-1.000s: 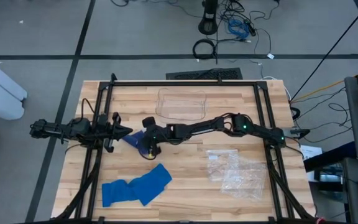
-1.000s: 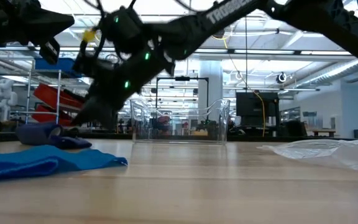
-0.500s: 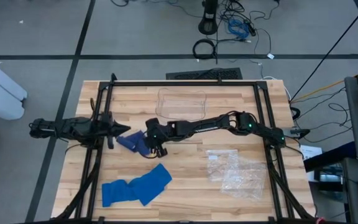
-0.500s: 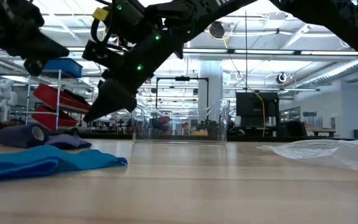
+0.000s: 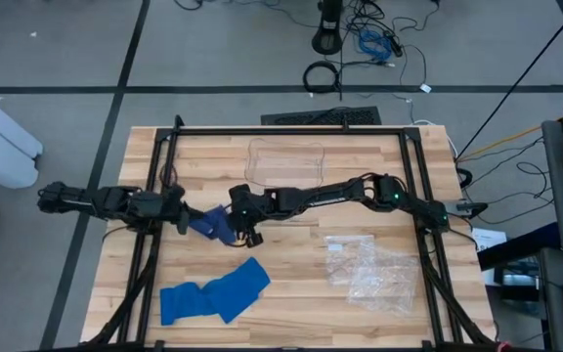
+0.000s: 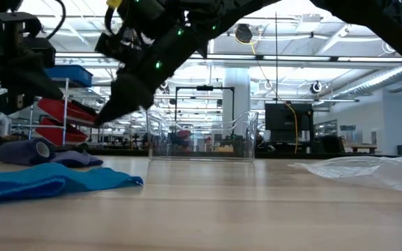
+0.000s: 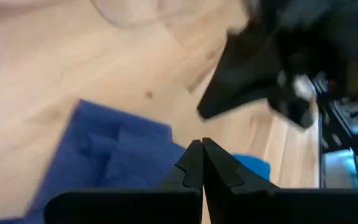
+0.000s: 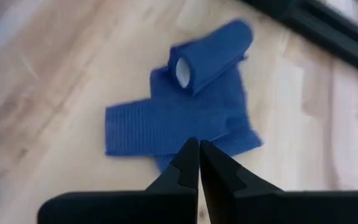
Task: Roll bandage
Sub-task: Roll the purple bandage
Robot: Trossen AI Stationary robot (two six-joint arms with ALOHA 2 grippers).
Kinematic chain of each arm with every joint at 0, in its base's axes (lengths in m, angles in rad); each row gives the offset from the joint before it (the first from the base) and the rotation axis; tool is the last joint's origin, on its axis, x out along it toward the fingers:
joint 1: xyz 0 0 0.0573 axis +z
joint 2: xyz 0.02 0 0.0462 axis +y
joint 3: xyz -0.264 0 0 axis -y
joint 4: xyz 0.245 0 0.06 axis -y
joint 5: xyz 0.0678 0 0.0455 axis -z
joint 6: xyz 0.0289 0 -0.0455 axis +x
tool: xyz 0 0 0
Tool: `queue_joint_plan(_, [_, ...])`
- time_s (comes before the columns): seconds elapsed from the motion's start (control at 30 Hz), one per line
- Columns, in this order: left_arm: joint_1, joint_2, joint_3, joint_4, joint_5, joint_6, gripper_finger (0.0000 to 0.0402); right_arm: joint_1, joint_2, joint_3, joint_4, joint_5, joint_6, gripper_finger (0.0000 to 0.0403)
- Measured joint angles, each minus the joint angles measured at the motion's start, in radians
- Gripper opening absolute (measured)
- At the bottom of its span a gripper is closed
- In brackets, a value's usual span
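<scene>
Right wrist view shows the bandage (image 8: 194, 106) half rolled, both end effectors (image 8: 193, 152) shut, empty above it; pin its tail, roll evenly.

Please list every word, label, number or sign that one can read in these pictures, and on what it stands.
None can be read.
The bandage, the blue cloth, the clear tray and the plastic bag bear no print.
Anything in the room behind is too small to read.
</scene>
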Motion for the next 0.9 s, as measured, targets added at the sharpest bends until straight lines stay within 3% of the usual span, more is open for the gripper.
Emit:
queue_joint_plan(0.27, [0.0,0.206,0.087,0.021,0.011,0.014,0.0,-0.013,-0.05,0.0,-0.034,-0.118,-0.057,0.0])
queue_joint_plan(0.53, [0.0,0.401,0.287,-0.167,-0.018,0.109,0.0,-0.024,-0.058,-0.007,-0.072,-0.153,-0.058,0.0])
queue_joint_plan(0.67, [0.0,0.495,0.361,-0.339,-0.026,0.054,0.0,-0.021,-0.066,-0.068,-0.001,-0.25,-0.031,0.0])
queue_joint_plan(0.9, [0.003,0.648,0.375,-0.502,0.039,-0.076,0.0,-0.021,-0.134,-0.296,0.312,-0.246,0.059,0.0])
